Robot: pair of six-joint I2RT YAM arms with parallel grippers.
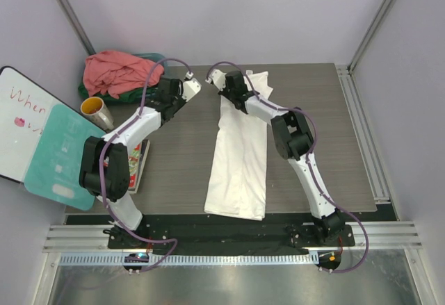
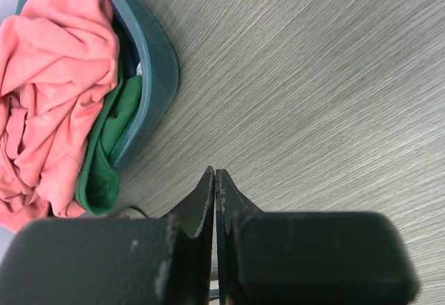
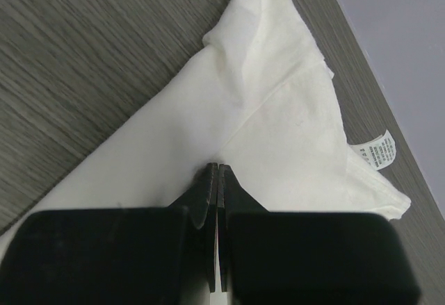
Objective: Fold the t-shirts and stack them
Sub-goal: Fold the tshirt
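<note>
white t-shirt [image 1: 240, 152]: long narrow strip, flat, centre
salmon-pink t-shirt [image 1: 118, 72]: crumpled heap, far left
dark green t-shirt [image 2: 111, 138]: bunched beneath the pink

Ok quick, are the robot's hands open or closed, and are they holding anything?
Left gripper: shut, holding nothing.
Right gripper: shut on the white t-shirt, gripping it.

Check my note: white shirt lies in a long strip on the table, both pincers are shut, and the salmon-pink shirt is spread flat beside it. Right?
One slip: the salmon-pink shirt lies crumpled in the teal basin over the dark green shirt, as the left wrist view shows. The white shirt in a long strip on the table, the left pincer and right pincer shut: correct.
</note>
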